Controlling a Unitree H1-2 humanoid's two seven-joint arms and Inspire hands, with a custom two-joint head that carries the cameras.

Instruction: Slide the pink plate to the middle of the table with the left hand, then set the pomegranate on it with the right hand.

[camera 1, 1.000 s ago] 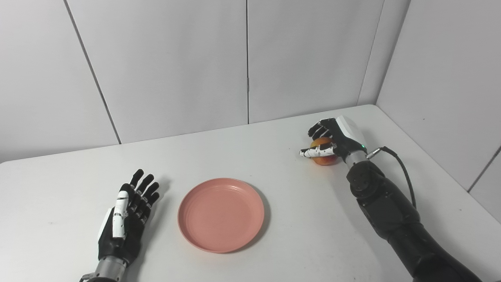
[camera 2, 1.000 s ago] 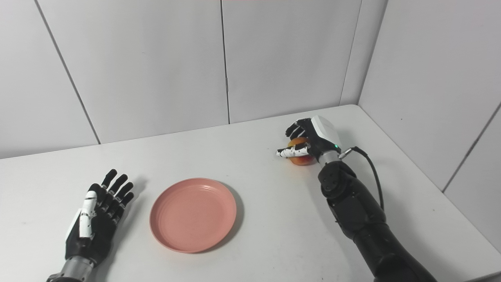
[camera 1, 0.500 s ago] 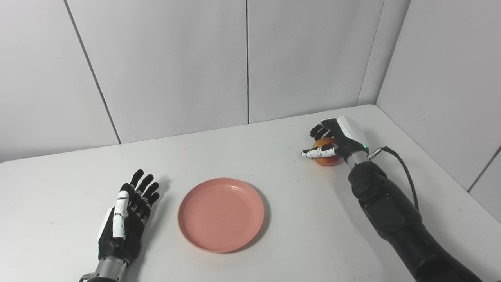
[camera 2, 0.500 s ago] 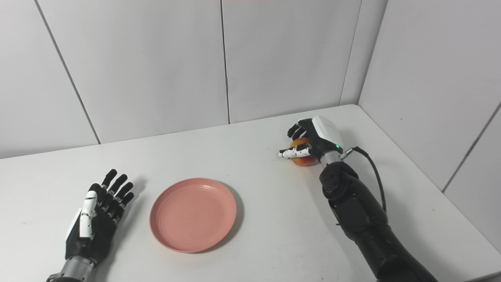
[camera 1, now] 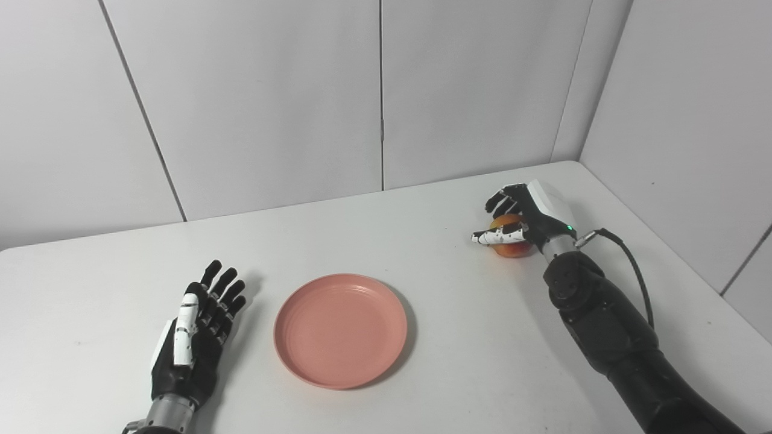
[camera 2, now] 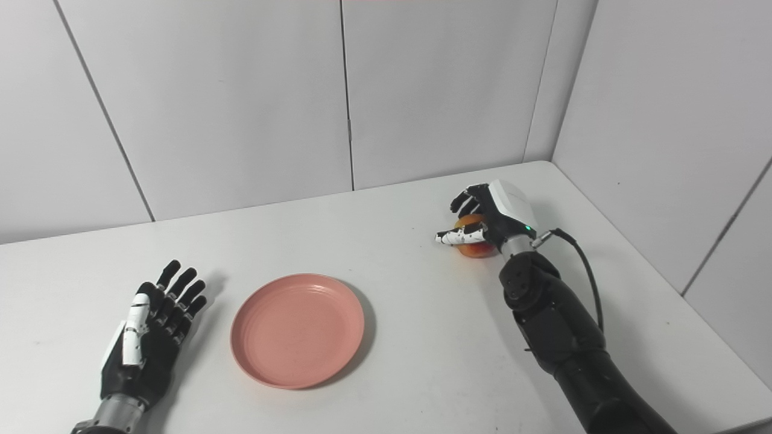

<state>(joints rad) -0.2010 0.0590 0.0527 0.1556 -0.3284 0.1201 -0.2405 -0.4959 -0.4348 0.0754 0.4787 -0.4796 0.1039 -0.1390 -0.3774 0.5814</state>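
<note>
The pink plate (camera 1: pixel 341 330) lies flat near the middle of the white table (camera 1: pixel 422 253). The orange-red pomegranate (camera 1: pixel 512 243) rests on the table at the far right. My right hand (camera 1: pixel 523 218) is cupped around it: the fingers curl over its far side and top, and the thumb lies along its near side. It also shows in the right eye view (camera 2: pixel 490 220), with the fruit (camera 2: pixel 476 246) under it. My left hand (camera 1: pixel 196 331) lies open and empty on the table, just left of the plate and apart from it.
Grey wall panels close off the back and right sides of the table. A black cable (camera 1: pixel 630 259) loops from my right wrist. The table's right edge runs close behind my right arm.
My right hand and the pomegranate in it have shifted slightly to the right. The plate and my left hand have not moved.
</note>
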